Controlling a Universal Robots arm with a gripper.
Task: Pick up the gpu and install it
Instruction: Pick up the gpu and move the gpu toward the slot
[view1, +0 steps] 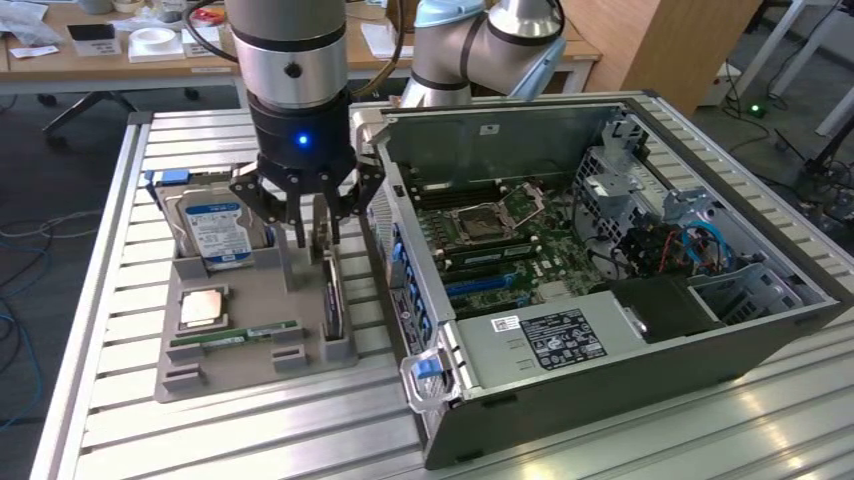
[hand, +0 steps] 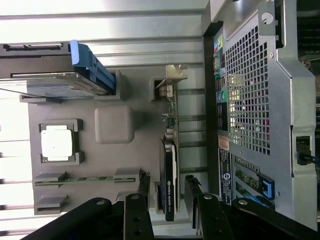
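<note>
gpu (view1: 331, 305): thin flat card standing upright on its long edge, seated in a narrow slot of the grey fixture (view1: 240, 365), along the fixture's side toward the exterior view's right. It is not lifted and not installed. In the wrist view, one end has a dark heatsink face with a greenish label, text unreadable. The green circuit board edge runs along the fixture's rim. The silver end bracket is at the other end, by the fixture's corner.
</note>
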